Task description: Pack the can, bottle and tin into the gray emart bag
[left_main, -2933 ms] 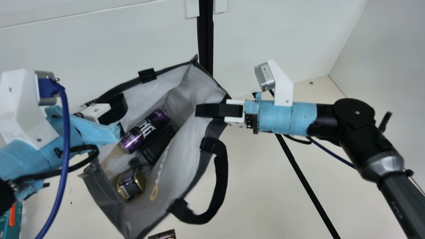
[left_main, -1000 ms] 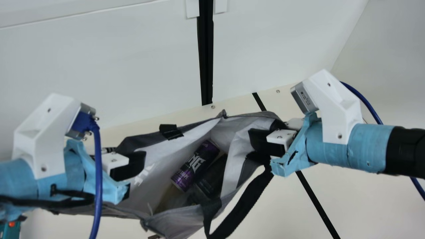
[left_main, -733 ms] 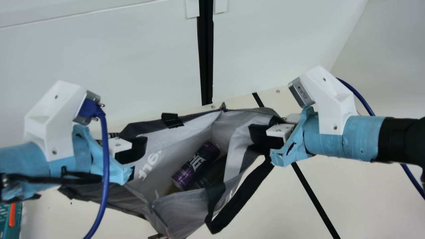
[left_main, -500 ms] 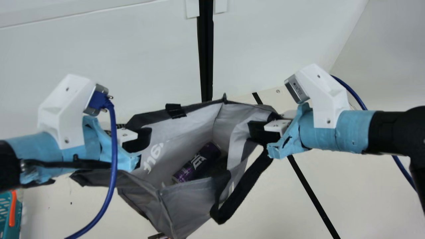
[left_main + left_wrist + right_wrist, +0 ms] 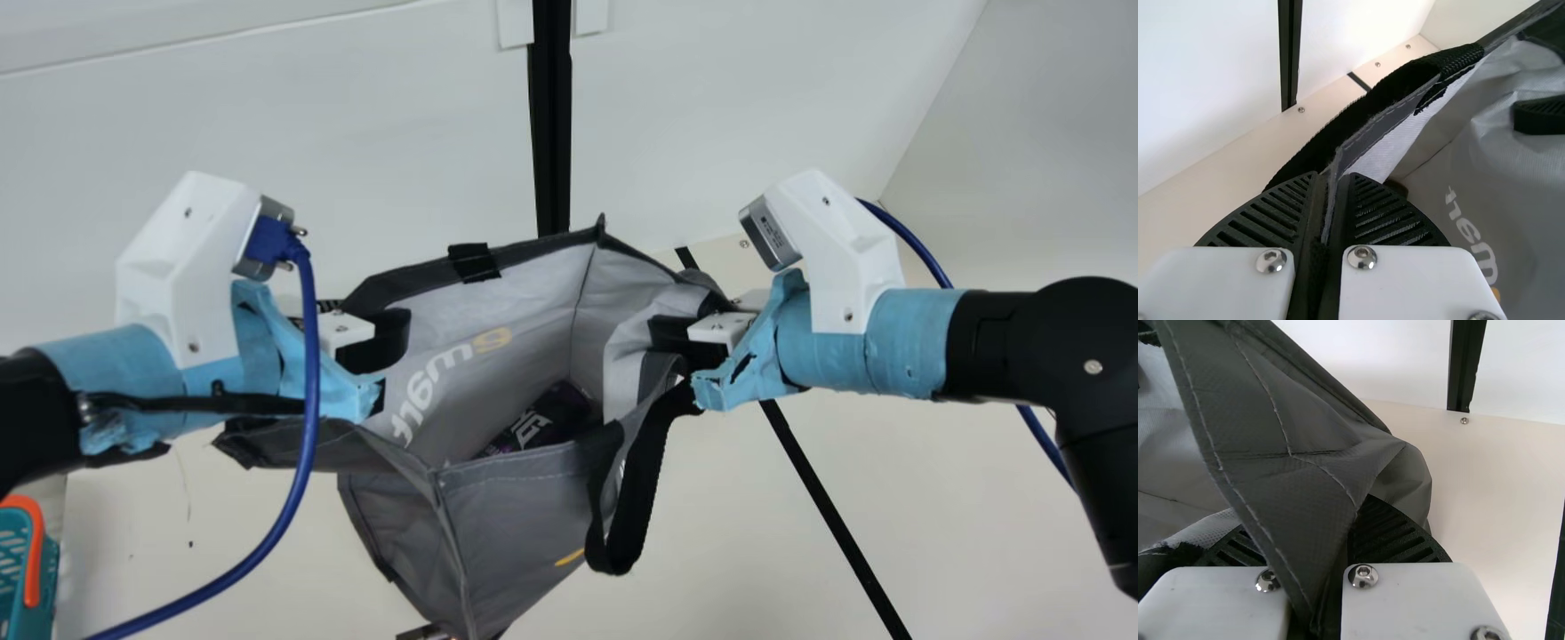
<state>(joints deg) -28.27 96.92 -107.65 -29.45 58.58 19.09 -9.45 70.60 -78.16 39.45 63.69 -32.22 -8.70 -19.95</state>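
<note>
Left wrist view: the left gripper [image 5: 1333,179] is pinching the gray emart bag [image 5: 1373,135] at its rim; the right gripper [image 5: 1338,527] is clamping the opposite side. The can [image 5: 535,428] is lying inside. Packing is apparently concluding; lowering the bag level is probably becoming necessary.

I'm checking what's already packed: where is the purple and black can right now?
Main view, near the centre: the can lies inside the gray fabric bag, partly hidden by its near wall, left of the hanging black strap handle.

White and yellow lettering [image 5: 452,358] inside the gray emart bag [image 5: 507,524], pale print [image 5: 531,429] on the can [image 5: 569,404]
</note>
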